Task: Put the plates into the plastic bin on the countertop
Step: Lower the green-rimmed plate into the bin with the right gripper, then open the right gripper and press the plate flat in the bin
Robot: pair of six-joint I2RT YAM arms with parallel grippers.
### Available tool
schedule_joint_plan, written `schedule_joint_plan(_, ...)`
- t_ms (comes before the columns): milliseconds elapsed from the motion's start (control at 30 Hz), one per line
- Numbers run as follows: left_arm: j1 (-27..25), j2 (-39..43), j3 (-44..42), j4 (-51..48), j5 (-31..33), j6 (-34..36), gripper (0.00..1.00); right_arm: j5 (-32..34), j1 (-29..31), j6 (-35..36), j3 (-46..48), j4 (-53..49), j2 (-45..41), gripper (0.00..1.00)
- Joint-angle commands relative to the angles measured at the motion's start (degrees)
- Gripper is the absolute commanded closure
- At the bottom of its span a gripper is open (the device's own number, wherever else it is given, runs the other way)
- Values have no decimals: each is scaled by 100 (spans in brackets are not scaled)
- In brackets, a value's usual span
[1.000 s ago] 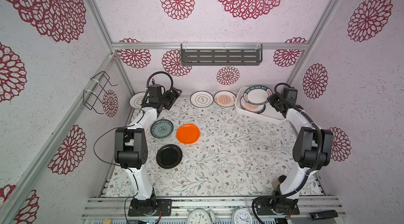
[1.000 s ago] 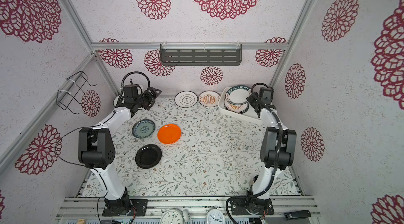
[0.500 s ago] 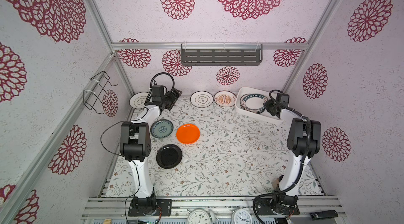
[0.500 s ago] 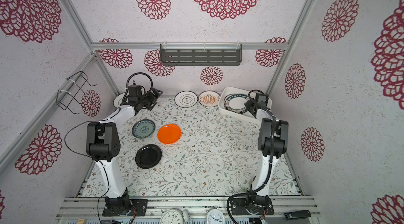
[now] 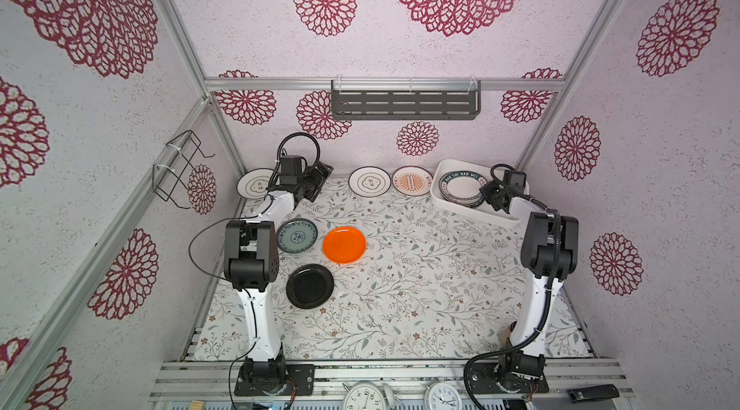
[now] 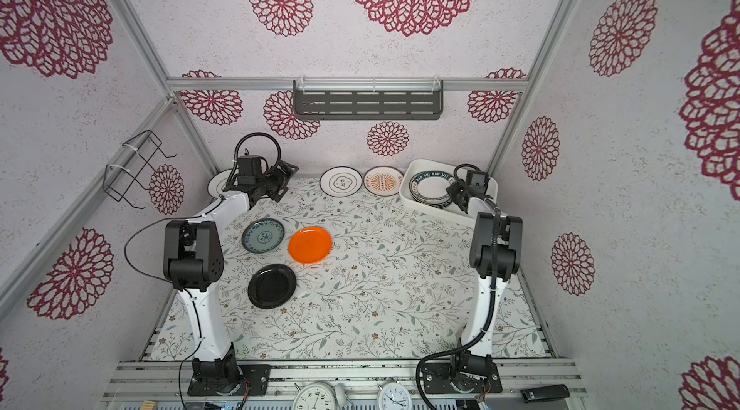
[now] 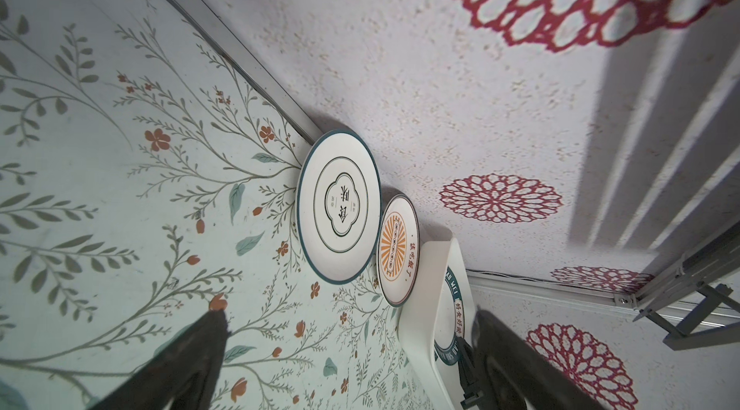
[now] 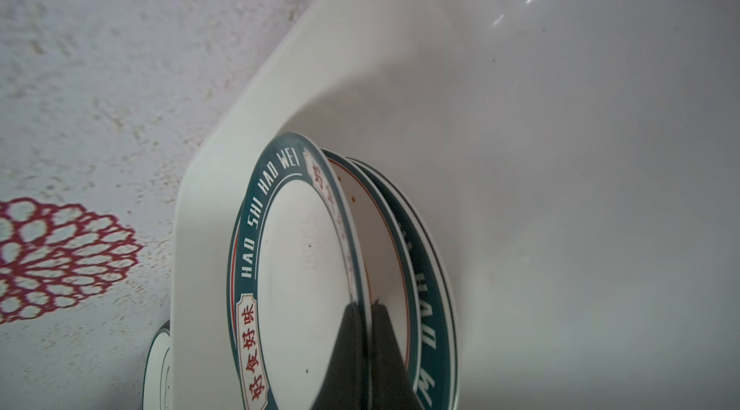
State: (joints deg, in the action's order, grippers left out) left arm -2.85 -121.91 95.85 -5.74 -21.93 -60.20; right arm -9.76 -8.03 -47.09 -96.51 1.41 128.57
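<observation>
Right wrist view: right claw (image 8: 365, 304) was clamped on the rim of the top green-lettered plate (image 8: 296, 268), atop the stack (image 8: 424, 268) inside the plastic bin (image 8: 520, 107).
Release: I reckoned it wanted lowering until the plate lay flat, then a gentle opening.
Left side: left claw (image 7: 348, 312) was spread wide, empty, facing the ringed plate (image 7: 340, 212) and sunburst plate (image 7: 396, 252) on the counter (image 7: 100, 147).
Risk: dropping it early might chip the stack.
</observation>
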Motion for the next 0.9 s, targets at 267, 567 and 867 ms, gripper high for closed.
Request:
schedule_joint_plan(267,-14,-123,130,-138,19,-61,2,-41,-11,243,-160,-145,-225,63)
schedule_joint_plan(567,2,99,-179,-92,161,3,1,166,21,433,25,-265,-554,27)
schedule_joint_plan(867,30,364,-373,-294,698,57,3,58,100,662,101,-200,-942,13)
